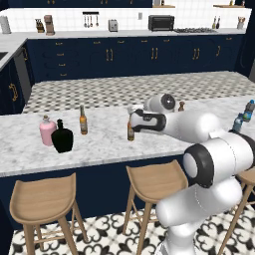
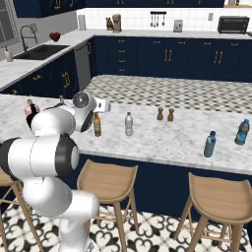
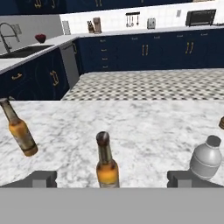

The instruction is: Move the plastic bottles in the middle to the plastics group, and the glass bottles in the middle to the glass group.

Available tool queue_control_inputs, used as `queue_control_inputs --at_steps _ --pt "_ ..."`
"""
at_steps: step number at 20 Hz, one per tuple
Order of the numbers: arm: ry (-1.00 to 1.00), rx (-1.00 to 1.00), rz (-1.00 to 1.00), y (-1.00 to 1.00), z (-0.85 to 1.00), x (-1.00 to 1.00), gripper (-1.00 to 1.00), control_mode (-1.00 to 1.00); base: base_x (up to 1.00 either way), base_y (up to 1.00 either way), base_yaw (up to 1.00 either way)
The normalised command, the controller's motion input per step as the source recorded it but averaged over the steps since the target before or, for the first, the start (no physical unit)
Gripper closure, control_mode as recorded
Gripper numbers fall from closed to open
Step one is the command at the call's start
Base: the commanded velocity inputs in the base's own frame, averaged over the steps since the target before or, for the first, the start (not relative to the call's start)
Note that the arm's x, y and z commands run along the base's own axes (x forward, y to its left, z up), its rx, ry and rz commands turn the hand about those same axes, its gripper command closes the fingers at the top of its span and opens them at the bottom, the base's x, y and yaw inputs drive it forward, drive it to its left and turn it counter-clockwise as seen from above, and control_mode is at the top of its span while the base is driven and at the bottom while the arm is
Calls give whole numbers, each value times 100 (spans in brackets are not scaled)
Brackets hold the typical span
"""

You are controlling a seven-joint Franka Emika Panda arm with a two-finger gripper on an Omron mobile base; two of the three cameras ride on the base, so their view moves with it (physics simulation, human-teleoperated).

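The two finger tips stand wide apart and hold nothing. Midway between them the gripper is lined up on a brown beer bottle, which stands upright on the marble counter, just ahead of the tips and not yet touched.

Just right of it, near the right tip, stands the small grey plastic bottle. In the right base view these two stand side by side in the middle of the counter, beer bottle to the left and grey bottle to the right.

The step in hand looks like the reach for the middle beer bottle. The next move, as I judge it, calls for easing forward until the body sits between the tips, closing on it below the neck, lifting straight up, and carrying it left to the glass group without knocking the grey bottle.

Glass group, far left: a pink bottle and a second beer bottle. The black bottle stands just beside the pink one, so it seems already placed.

Plastics group, far right: two blue bottles.

Count: two beer bottles, one black, one pink, one grey, two blue. Two small brown shakers stand on the far side of the counter.
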Motion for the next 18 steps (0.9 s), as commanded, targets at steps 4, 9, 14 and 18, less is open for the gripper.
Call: queue_control_inputs --at_steps 4,9,14,18 --pt "0 0 0 7 -17 23 -100 -100 0 0 0" --pt "0 0 0 2 -1 34 -100 -100 0 0 0" --pt "0 0 0 8 -9 22 -100 -100 0 0 0" --pt "0 0 0 8 -13 23 -100 -100 0 0 0"
